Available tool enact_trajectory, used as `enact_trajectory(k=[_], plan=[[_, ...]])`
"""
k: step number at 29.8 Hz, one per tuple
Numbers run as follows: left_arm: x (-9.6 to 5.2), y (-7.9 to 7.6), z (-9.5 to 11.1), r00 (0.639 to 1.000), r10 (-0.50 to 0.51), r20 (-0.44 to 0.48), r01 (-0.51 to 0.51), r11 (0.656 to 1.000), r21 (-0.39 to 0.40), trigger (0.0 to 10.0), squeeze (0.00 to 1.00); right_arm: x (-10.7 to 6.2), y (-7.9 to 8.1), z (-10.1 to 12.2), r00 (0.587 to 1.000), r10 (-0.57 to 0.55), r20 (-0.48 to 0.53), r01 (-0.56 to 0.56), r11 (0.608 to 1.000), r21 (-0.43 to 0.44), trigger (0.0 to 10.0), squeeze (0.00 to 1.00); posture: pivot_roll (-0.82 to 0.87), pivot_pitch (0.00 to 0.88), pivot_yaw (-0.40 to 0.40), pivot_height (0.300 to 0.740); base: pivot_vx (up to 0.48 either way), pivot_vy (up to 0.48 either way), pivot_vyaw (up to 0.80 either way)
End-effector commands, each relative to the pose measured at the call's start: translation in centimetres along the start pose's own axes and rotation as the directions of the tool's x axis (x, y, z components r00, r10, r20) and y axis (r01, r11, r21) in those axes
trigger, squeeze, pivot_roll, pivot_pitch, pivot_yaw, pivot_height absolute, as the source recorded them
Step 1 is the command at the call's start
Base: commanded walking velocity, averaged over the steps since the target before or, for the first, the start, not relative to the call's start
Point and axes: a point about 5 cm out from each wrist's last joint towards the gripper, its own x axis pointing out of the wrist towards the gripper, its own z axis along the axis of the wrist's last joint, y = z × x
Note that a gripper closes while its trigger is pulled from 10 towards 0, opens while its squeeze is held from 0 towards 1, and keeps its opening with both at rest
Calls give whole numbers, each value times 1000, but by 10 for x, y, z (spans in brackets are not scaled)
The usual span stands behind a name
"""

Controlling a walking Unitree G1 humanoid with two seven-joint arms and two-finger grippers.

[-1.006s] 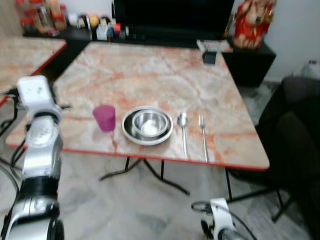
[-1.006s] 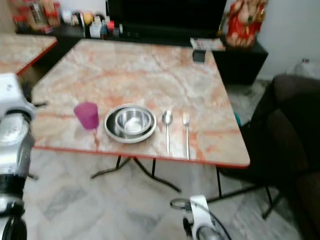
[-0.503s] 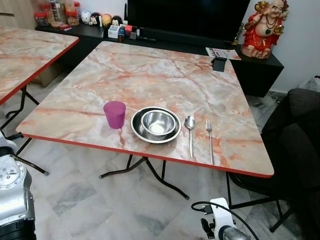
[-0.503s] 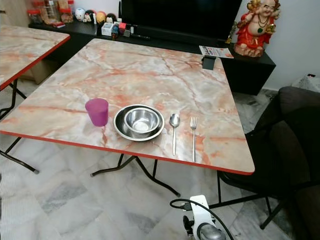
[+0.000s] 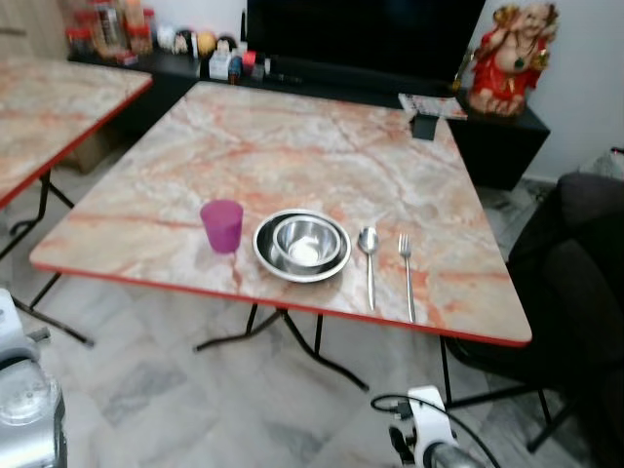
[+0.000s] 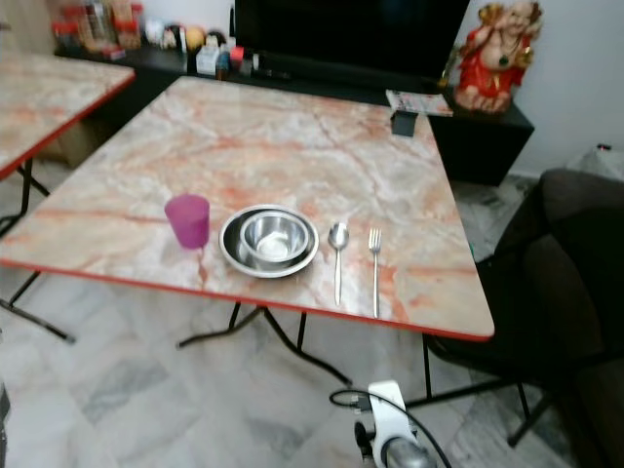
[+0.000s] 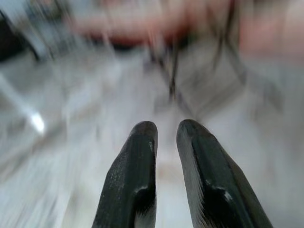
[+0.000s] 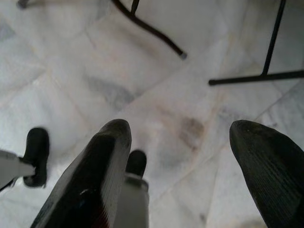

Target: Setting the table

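Marble table: fork lengthwise, tines prob. away.

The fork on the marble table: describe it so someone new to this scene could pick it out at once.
On the pink-veined marble table, a place setting lies along the near red edge. The slim silver fork is its rightmost piece, beside the silver spoon; it has tines, not a round bowl.

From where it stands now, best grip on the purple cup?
Take the purple cup by its side wall, about mid-height, coming in level from the near table edge with the left gripper. It stands upright, round and open-topped, on the robot's left of the steel bowl, with bare tabletop in front of it. Avoid closing in from the bowl side, probably too tight.
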Motion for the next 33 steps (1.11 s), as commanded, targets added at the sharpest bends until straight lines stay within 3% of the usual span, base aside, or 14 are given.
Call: enact_trajectory(k=[1, 3, 10, 13, 14, 15, 17, 19, 20, 21, 22, 24, 27, 33], plan=[[-9, -1, -23, 997, -6, -78, 9, 999, 38, 10000, 0, -1, -4, -1, 1000, -15, -2, 15, 1000, 17, 10000, 0, 144, 0, -101, 732, 0, 0, 0], [-20, 1, -47, 987, -11, -160, 24, 997, 79, 10000, 0, -1, -3, -2, 1000, -14, -4, 14, 1000, 21, 10000, 0, 146, 0, -98, 732, 0, 0, 0], [-36, -2, -74, 967, -44, -253, 82, 987, 141, 10000, 0, -1, -1, -3, 1000, -14, -4, 14, 999, 29, 10000, 0, 149, 0, -88, 732, 0, 0, 0], [-48, -10, -94, 921, -125, -369, 191, 971, 147, 10000, 0, 0, 1, -3, 1000, -14, -4, 15, 999, 38, 10000, 0, 141, 0, -73, 732, 0, 0, 0], [-48, -10, -94, 921, -125, -369, 191, 971, 147, 10000, 0, 0, 1, -3, 1000, -14, -4, 15, 999, 38, 10000, 0, 141, 0, -73, 732, 0, 0, 0], [-53, -15, -101, 892, -173, -417, 246, 961, 127, 10000, 0, 0, 2, -3, 1000, -15, -3, 15, 999, 43, 10000, 0, 140, 0, -70, 732, 0, 0, 0], [-71, -34, -114, 789, -331, -518, 422, 904, 65, 10000, 0, 0, 3, -3, 1000, -16, -4, 16, 998, 53, 10000, 0, 136, 0, -65, 732, 0, 0, 0], [-86, -50, -120, 697, -448, -560, 553, 833, 21, 10000, 0, 0, 4, -4, 1000, -16, -4, 16, 998, 57, 10000, 0, 137, 0, -63, 732, 0, 0, 0], [-89, -55, -120, 678, -474, -561, 592, 805, 36, 10000, 0, 0, 4, -4, 1000, -17, -4, 17, 998, 59, 10000, 0, 134, 0, -59, 732, 0, 0, 0], [-89, -55, -120, 678, -474, -561, 592, 805, 36, 10000, 0, 0, 4, -4, 1000, -17, -4, 17, 998, 59, 10000, 0, 134, 0, -59, 732, 0, 0, 0], [-101, -68, -122, 618, -531, -580, 677, 735, 49, 10000, 0, 0, 4, -5, 1000, -19, -6, 19, 998, 64, 10000, 0, 131, 0, -57, 732, 0, 0, 0], [-104, -73, -122, 598, -549, -584, 700, 713, 47, 10000, 0, 0, 4, -5, 1000, -19, -7, 20, 998, 66, 10000, 0, 126, 0, -54, 732, 0, 0, 0], [-115, -90, -120, 539, -598, -593, 754, 657, 23, 10000, 0, -1, 3, -8, 1000, -26, -13, 27, 997, 76, 10000, 0, 113, 0, -47, 732, 0, 0, 0], [-119, -107, -111, 503, -656, -563, 803, 595, 25, 10000, 0, -1, 0, -9, 999, -35, -16, 36, 996, 83, 10000, 0, 78, 0, -43, 732, 0, 0, 0]])
